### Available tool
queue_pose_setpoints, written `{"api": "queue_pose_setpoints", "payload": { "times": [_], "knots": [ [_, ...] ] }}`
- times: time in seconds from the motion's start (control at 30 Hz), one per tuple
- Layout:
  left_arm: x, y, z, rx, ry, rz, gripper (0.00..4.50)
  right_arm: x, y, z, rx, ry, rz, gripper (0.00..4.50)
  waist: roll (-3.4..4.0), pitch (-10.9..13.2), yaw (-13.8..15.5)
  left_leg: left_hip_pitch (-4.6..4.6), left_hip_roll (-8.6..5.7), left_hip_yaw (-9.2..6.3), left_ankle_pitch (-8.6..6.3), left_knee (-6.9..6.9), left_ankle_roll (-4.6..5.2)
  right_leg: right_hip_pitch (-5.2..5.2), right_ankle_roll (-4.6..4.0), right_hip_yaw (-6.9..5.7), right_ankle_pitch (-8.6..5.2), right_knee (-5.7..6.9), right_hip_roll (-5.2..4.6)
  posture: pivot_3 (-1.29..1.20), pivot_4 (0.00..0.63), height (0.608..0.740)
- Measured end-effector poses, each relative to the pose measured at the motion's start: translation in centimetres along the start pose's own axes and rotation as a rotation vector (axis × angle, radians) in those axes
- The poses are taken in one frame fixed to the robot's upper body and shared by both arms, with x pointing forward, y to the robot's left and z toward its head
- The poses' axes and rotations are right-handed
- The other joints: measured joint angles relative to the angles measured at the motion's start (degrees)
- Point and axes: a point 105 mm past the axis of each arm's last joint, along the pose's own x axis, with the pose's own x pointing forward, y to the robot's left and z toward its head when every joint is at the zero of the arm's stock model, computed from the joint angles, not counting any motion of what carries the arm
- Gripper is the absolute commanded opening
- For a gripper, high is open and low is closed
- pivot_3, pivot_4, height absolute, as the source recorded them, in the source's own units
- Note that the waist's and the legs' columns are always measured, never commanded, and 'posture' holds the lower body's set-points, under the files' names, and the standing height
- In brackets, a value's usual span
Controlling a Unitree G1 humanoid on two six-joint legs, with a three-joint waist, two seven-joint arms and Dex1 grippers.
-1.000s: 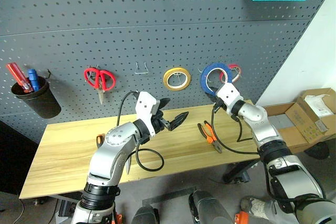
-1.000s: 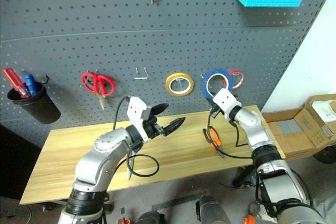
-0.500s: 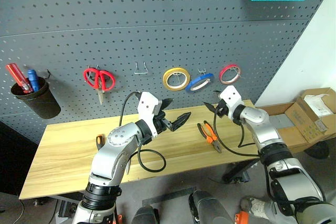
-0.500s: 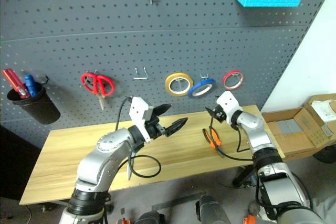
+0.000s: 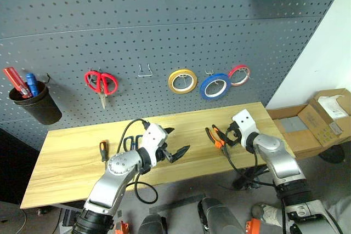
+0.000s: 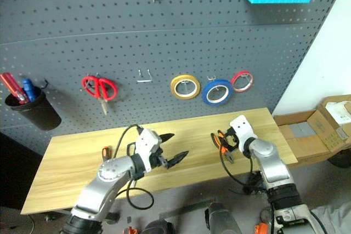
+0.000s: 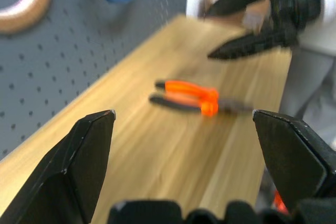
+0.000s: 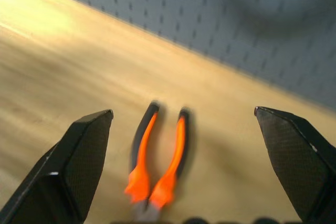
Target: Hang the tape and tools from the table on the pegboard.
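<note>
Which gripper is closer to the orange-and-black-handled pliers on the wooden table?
Right. The right gripper hangs open just beside the orange-and-black-handled pliers, while the left gripper, also open, sits farther along the table toward the robot's left.

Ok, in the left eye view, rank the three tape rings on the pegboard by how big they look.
1. Blue tape, largest.
2. Yellow tape, a bit smaller.
3. Red tape, smallest.
All hang on the same pegboard, so nearness hardly skews this.

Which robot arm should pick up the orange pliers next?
The right one, probably. Its open right pincer hovers right next to the orange-and-black-handled pliers on the light wooden table. The left pincer, also open, is farther away.
</note>
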Motion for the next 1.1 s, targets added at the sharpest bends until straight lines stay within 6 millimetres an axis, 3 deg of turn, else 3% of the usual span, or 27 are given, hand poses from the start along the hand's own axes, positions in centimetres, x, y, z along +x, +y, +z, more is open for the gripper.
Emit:
{"api": "queue_pose_setpoints", "payload": {
  "times": [0.1,0.23,0.4,0.67,0.83,1.1],
  "knots": [
    [-0.8,-1.3,-1.9,0.064,0.06,-0.046,4.5,0.1,0.7,-0.2,0.072,0.063,-0.01,4.48,0.16,0.48,0.02,-0.05,0.03,-0.01,-0.01,-0.04,0.0,-0.06,-0.11,-0.01,-0.07,-0.03,0.01,-0.14,0.23,0.74],
    [-1.2,-2.1,-2.7,0.063,0.08,-0.07,4.5,0.7,1.5,-0.7,0.186,0.154,-0.011,4.48,0.13,2.26,0.12,-0.18,0.03,-0.02,-0.01,-0.03,0.0,-0.17,-0.11,0.01,-0.07,-0.03,-0.01,-0.12,0.266,0.74],
    [-1.3,-2.2,-1.9,0.105,0.064,-0.081,4.5,1.6,1.4,-0.1,0.279,0.225,-0.006,4.48,0.15,4.12,0.18,-0.33,0.04,-0.02,-0.03,-0.12,0.03,-0.33,0.07,0.03,0.02,-0.07,-0.01,-0.11,0.297,0.74],
    [-1.8,-2.9,-1.8,0.088,0.068,-0.069,4.5,2.2,-0.3,-1.3,0.252,0.304,-0.041,4.48,0.15,6.03,0.23,-0.5,0.13,-0.03,-0.23,-0.17,0.32,-0.46,0.29,0.04,-0.09,-0.16,-0.08,-0.09,0.318,0.74],
    [-2.0,-3.3,-1.6,0.076,0.068,-0.061,4.5,2.7,-0.1,-2.0,0.242,0.327,-0.031,4.48,0.09,7.08,0.22,-0.52,0.14,-0.02,-0.24,-0.17,0.31,-0.49,0.31,0.09,-0.09,-0.15,-0.08,-0.07,0.33,0.74],
    [-2.6,-3.8,-1.5,0.055,0.076,-0.049,4.5,4.2,-0.7,-0.1,0.248,0.314,-0.023,4.48,-0.1,7.87,0.24,-0.55,0.14,0.02,-0.24,-0.26,0.31,-0.67,0.4,0.64,-0.05,-0.16,-0.07,-0.06,0.34,0.74]
  ]
}}
